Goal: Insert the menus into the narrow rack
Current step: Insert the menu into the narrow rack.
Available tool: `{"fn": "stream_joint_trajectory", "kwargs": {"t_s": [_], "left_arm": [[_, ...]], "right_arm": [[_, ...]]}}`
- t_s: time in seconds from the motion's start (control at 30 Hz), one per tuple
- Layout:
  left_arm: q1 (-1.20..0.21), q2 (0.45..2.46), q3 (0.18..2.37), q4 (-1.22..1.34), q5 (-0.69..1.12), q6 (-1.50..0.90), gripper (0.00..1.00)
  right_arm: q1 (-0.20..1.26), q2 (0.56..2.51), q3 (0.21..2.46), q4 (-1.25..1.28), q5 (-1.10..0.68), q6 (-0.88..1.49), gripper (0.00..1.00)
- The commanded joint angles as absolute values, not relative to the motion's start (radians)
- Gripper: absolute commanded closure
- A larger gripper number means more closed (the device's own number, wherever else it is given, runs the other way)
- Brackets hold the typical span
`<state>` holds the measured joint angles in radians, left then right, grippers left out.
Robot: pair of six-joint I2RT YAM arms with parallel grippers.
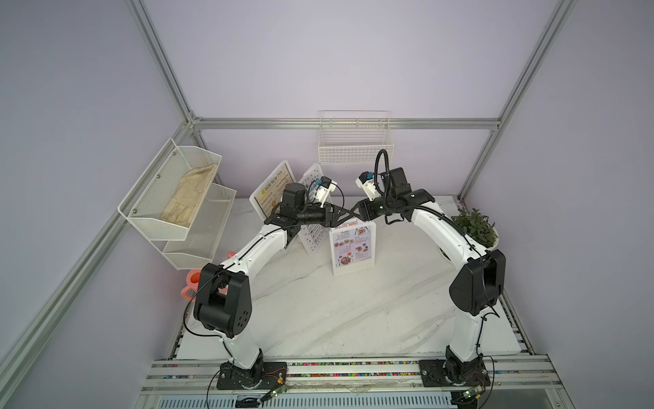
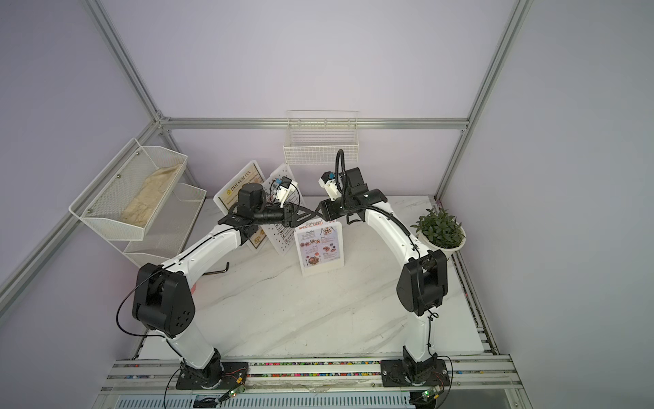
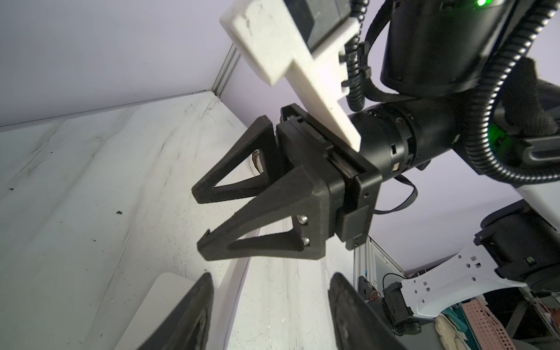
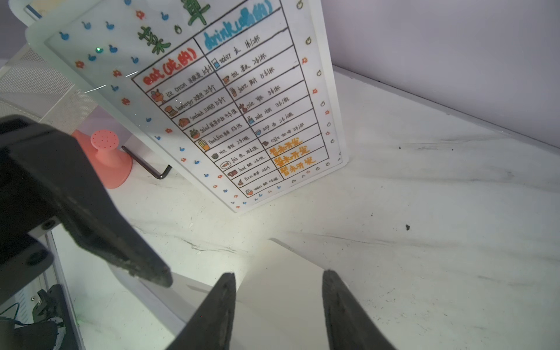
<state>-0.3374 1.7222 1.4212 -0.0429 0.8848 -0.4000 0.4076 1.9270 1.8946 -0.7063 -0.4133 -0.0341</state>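
Finding both sets of jaws half open and empty just above the SPECIAL MENU leaflet (image 1: pixel 352 248), I judge it light, slippery; pinch its top edge.

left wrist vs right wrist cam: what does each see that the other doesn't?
Left wrist only: the right gripper with jaws apart and empty, and the right arm's black wrist housing.
Right wrist only: the white grid-table menu with a dotted edge, a coral watering-can spout, a black hex key.
Both: the white marble tabletop and a pale card below the viewing gripper's own open fingers.
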Motion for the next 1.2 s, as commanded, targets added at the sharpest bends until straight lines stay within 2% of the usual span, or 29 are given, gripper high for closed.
{"fn": "stream_joint_trajectory", "kwargs": {"t_s": [0.0,0.57,1.07,1.17], "left_arm": [[-0.344,1.675,1.391,-0.023,0.881,-0.377,0.38],[-0.344,1.609,1.356,-0.07,0.804,-0.34,0.28],[-0.338,1.394,1.229,-0.155,0.51,-0.295,0.02],[-0.336,1.339,1.191,-0.17,0.425,-0.302,0.0]], "right_arm": [[0.41,1.882,1.88,-0.713,-0.422,-0.047,0.5],[0.41,1.89,1.831,-0.73,-0.426,-0.058,0.5],[0.411,1.897,1.805,-0.747,-0.405,-0.063,0.49],[0.41,1.902,1.805,-0.759,-0.392,-0.066,0.48]]}}
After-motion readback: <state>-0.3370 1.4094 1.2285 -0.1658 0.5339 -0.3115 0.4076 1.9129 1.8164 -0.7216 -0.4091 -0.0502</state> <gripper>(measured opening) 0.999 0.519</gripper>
